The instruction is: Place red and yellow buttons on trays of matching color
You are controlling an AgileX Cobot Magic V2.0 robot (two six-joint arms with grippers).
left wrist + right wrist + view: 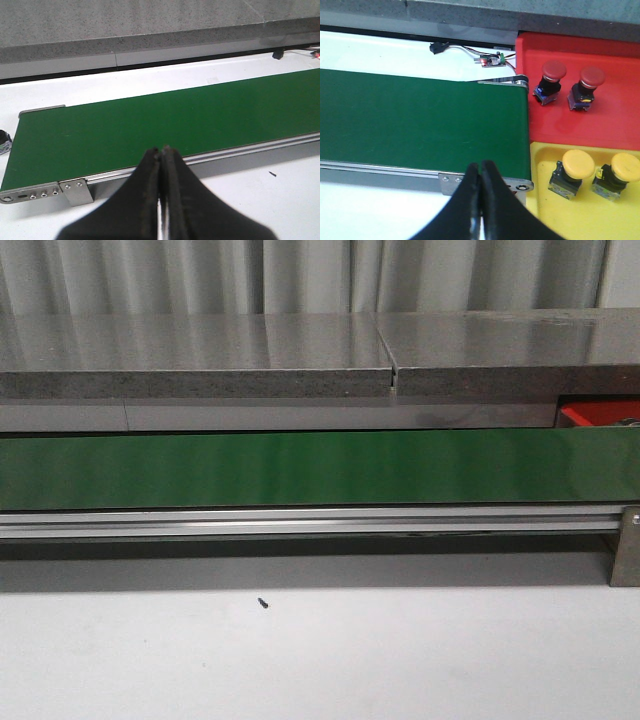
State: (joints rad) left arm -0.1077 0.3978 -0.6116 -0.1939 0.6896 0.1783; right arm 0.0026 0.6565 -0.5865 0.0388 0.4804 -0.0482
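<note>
In the right wrist view a red tray [570,125] holds two red buttons [551,80] [587,86], and beside it a yellow tray [542,210] holds two yellow buttons [572,172] [620,175]. Both trays sit at the end of the green belt [420,120]. My right gripper [480,167] is shut and empty, near the belt's end corner. My left gripper [161,152] is shut and empty over the near edge of the belt [150,120]. The front view shows only a corner of the red tray [602,414] and no gripper.
The green belt [300,468] runs across the white table on a metal frame [300,522]. A grey stone ledge [300,360] stands behind it. A small circuit board with wires [490,60] lies behind the belt's end. A tiny black screw [263,603] lies on the table.
</note>
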